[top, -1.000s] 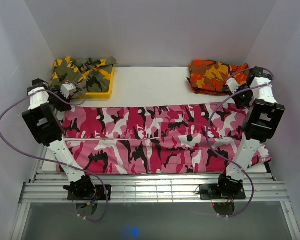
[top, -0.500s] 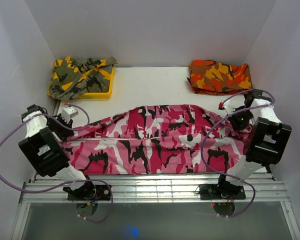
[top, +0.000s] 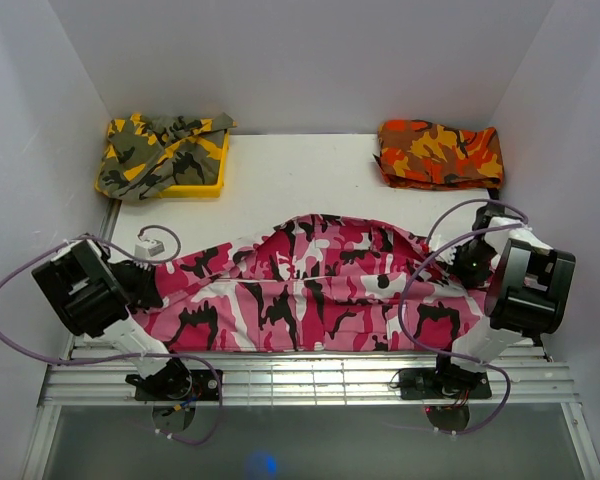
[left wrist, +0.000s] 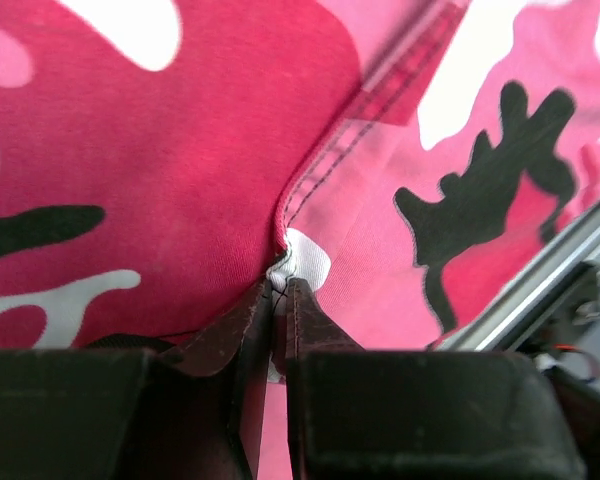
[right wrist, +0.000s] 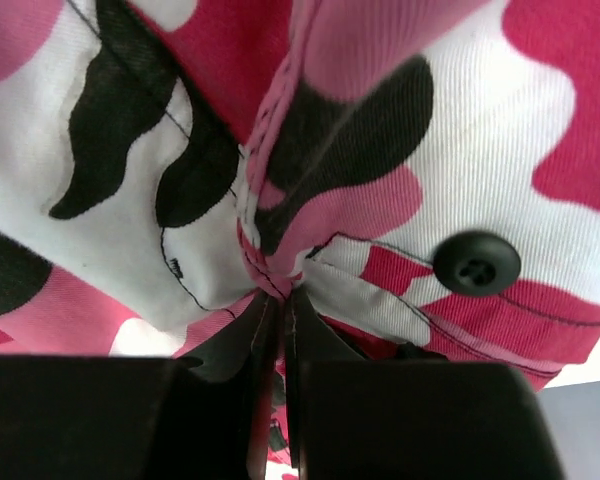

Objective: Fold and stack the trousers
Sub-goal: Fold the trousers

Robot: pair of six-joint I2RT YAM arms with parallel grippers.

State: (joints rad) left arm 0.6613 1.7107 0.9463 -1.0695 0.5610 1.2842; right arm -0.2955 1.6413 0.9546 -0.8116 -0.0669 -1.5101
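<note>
The pink, white and black camouflage trousers [top: 310,285] lie lengthwise across the near half of the table, their far edge pulled toward me so the middle humps up. My left gripper [top: 150,283] is shut on the trousers' left end; the left wrist view shows the cloth [left wrist: 180,150] pinched at a hem seam between the fingers [left wrist: 302,318]. My right gripper [top: 470,265] is shut on the right end, near the waistband; the right wrist view shows bunched cloth [right wrist: 310,150] and a black button [right wrist: 476,262] by the fingertips [right wrist: 260,325].
A yellow-olive camouflage garment [top: 160,150] lies in a yellow tray [top: 205,186] at the back left. An orange-red camouflage garment [top: 440,152] lies folded at the back right. White walls enclose the table. A metal rail [top: 310,375] runs along the near edge.
Both grippers have drawn the trousers' far edge toward the near edge, folding the cloth lengthwise. The arms have dropped lower and closer to the front.
</note>
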